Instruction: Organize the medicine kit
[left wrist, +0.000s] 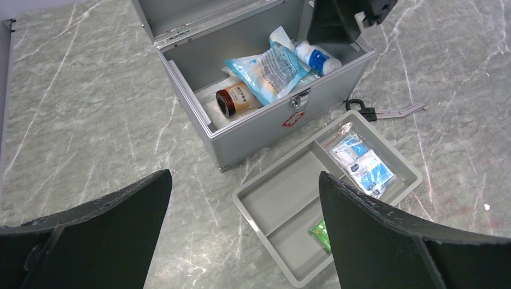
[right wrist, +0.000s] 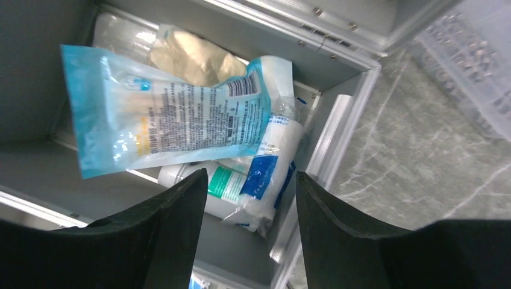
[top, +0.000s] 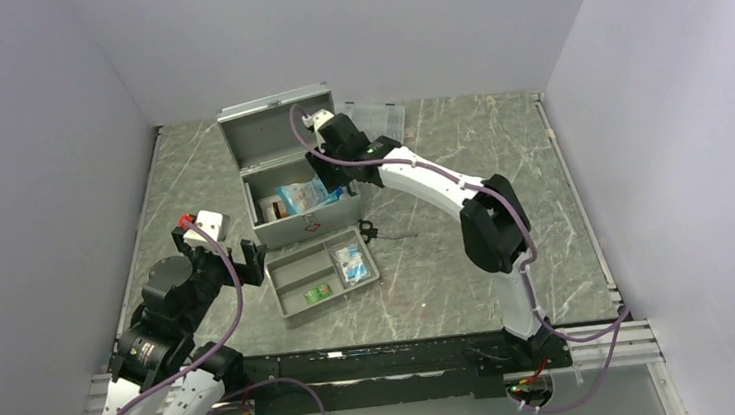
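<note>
The medicine kit [top: 300, 228] stands open at the table's middle left with its lid [top: 266, 131] tilted back. Inside lie a light blue pouch [right wrist: 163, 120], a white bottle with a green label [right wrist: 211, 183], a brown bottle [left wrist: 235, 99] and a white roll with a blue label [right wrist: 271, 165]. My right gripper [right wrist: 252, 174] hangs open over the kit's right end [top: 329, 179]. The roll lies below its spread jaws, free of them. My left gripper [left wrist: 245, 176] is wide open and holds nothing, left of the kit [top: 219, 253].
A shallow grey divided tray [top: 294, 274] sits in front of the kit, holding blue-and-white packets [left wrist: 361, 165] and a small green packet [left wrist: 320, 232]. A flat clear plastic case [top: 381, 118] lies behind the kit. A pair of black-handled scissors lies right of the kit.
</note>
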Robot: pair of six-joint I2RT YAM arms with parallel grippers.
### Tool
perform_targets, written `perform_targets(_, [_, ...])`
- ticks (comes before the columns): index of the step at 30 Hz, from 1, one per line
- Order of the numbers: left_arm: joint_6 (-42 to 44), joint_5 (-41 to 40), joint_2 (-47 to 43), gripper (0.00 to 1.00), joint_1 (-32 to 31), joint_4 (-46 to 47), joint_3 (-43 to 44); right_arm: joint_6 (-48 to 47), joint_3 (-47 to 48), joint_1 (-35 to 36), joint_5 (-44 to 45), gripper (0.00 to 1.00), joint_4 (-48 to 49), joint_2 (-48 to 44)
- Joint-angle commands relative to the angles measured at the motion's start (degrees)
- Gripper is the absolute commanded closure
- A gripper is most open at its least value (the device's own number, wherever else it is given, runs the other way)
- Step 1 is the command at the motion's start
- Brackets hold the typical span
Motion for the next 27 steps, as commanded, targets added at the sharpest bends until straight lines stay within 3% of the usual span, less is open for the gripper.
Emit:
perform_targets(1, [-0.4,0.3,0.1,0.01,0.3,1.3,0.7,1.6,-1.9,-0.2,2.4,0.41,5.6,-10.3])
perform_targets(7, [-0.4,0.6,0.6,0.01,0.2,1.3,0.7,1.4,-8.8,-0.2,4.3,0.39,9.9,-19.9])
perform_targets(18, [-0.4,0.4,0.8,0.01,0.2,1.3,0.7,-2.6,-30.8,-0.2,9.0,0.34,15.4,-38.6])
perform_targets(27, [-0.4,0.1,1.7,0.01,0.2,1.3,0.6,-2.8,-42.4,-0.8,11.7,0.33,14.7,-43.3])
